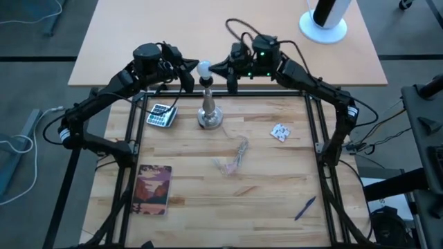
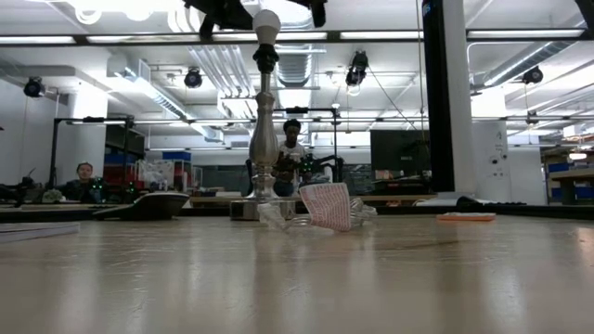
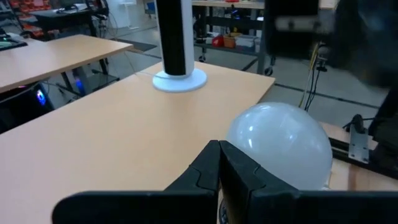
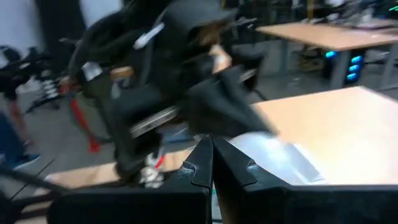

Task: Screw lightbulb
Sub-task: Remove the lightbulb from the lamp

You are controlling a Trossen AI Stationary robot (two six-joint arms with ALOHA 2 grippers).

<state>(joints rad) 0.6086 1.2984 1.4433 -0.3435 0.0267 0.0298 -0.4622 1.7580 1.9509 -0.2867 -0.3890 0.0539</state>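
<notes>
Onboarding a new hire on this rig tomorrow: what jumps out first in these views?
The white lightbulb sitting atop the silver lamp stand near the table's far edge, standing well above everything else. The left gripper and right gripper flank the bulb closely, both shut. Flatter clutter lies around: a calculator left of the stand, a book near the front left, and a blue pen front right.

A frosted, matt white glass lightbulb [image 1: 205, 68] tops a shiny silver metal baluster lamp stand [image 1: 208, 111] on a smooth, pale butcher-block wooden bench [image 1: 263, 187], upper centre.
</notes>
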